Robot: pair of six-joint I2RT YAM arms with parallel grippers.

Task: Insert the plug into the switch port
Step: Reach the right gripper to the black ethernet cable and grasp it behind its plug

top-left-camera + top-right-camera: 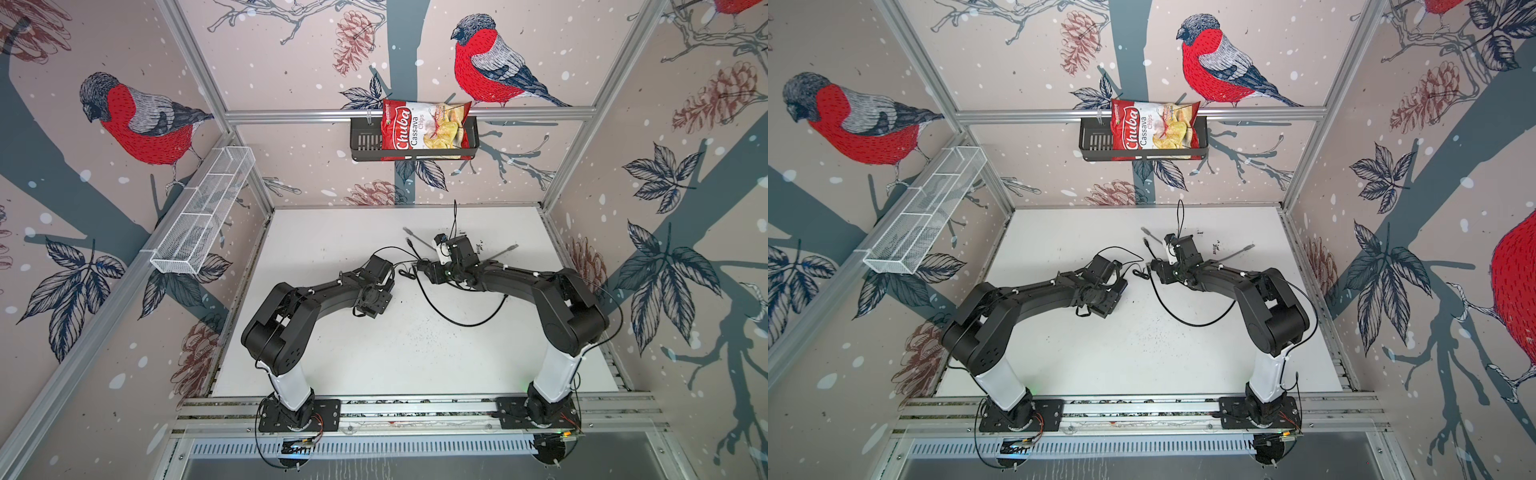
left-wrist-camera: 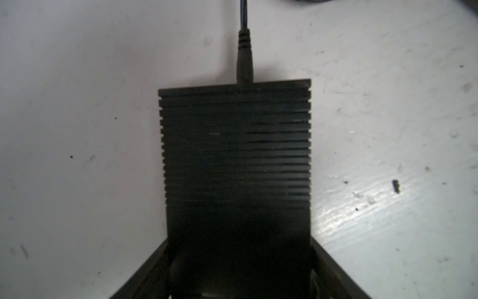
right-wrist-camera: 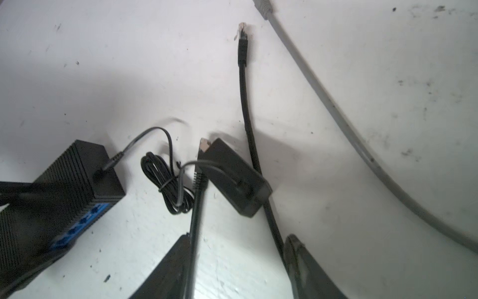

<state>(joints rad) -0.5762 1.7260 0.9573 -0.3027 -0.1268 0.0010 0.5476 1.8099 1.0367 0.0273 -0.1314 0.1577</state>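
The switch (image 2: 234, 155) is a black ribbed box, and my left gripper (image 2: 239, 269) is shut on its two sides. A power lead (image 2: 244, 62) is plugged into its far short end. In the right wrist view the row of blue switch ports (image 3: 77, 227) runs along one long edge. The plug (image 3: 203, 145), clear-tipped on a black cable, lies on the table against the black power adapter (image 3: 240, 178), apart from the ports. My right gripper (image 3: 239, 236) is open; that cable runs along the inside of one finger (image 3: 178, 259). In a top view both grippers (image 1: 384, 286) (image 1: 422, 266) meet mid-table.
A second black cable with a clear plug (image 3: 241, 31) passes under the adapter. A grey cable (image 3: 336, 108) curves beside it. A bundled thin lead (image 3: 165, 181) lies between switch and adapter. A chips bag (image 1: 426, 124) sits in a wall basket, and a white mesh shelf (image 1: 203, 212) hangs at the left.
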